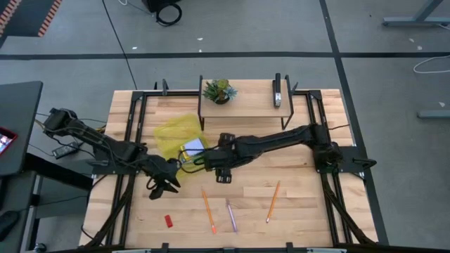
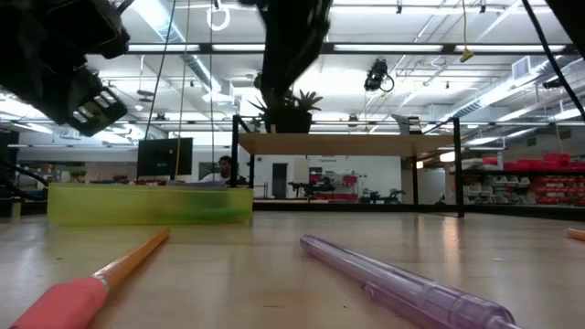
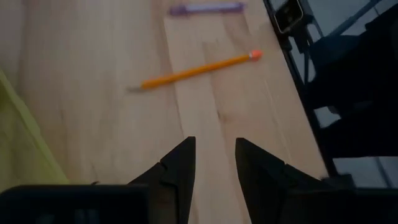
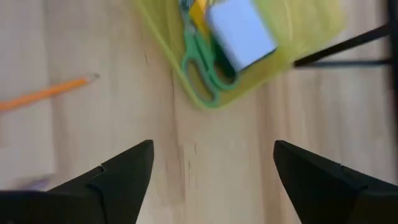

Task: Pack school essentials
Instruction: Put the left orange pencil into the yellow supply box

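A yellow-green tray (image 1: pixel 176 133) lies left of the table's middle; it also shows in the low view (image 2: pixel 151 203). In it lie the pale blue notepad (image 4: pixel 239 34), the green-handled scissors (image 4: pixel 199 62) and a yellow box (image 4: pixel 198 12). Two orange pencils (image 1: pixel 209 211) (image 1: pixel 273 201), the purple pen (image 1: pixel 230 215) and the red eraser (image 1: pixel 169 221) lie on the near part of the table. My right gripper (image 4: pixel 214 162) hovers wide open just short of the tray's near corner. My left gripper (image 3: pixel 214 155) is open with a narrow gap and hangs over bare wood near the tray, holding nothing.
A raised wooden shelf at the far edge carries the potted plant (image 1: pixel 219 91) and the black stapler (image 1: pixel 278 91). Black frame rails (image 1: pixel 130 140) run along the table's left and right sides. Both arms reach in close together over the table's middle.
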`<action>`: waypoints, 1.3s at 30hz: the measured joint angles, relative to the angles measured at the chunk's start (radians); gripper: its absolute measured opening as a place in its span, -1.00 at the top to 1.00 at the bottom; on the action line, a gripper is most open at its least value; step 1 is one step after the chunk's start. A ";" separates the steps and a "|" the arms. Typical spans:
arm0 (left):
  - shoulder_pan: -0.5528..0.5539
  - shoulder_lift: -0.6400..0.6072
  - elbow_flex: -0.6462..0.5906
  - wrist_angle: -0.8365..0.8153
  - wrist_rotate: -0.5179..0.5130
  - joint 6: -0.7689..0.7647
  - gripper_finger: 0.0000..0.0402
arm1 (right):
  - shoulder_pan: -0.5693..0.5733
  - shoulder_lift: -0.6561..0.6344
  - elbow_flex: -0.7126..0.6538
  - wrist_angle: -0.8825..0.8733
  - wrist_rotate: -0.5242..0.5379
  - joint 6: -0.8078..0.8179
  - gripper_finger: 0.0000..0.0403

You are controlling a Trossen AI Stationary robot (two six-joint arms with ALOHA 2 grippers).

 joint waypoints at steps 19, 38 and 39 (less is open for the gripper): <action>-0.040 0.267 0.026 0.279 -0.109 0.335 -0.08 | 0.041 -0.276 -0.001 -0.059 0.062 -0.026 -0.60; 0.049 0.698 0.290 0.390 0.199 0.696 -0.04 | 0.115 -0.338 -0.001 -0.082 0.136 0.028 -0.60; 0.053 0.718 0.302 0.405 0.212 0.708 -0.03 | 0.121 -0.338 -0.001 -0.090 0.136 0.031 -0.60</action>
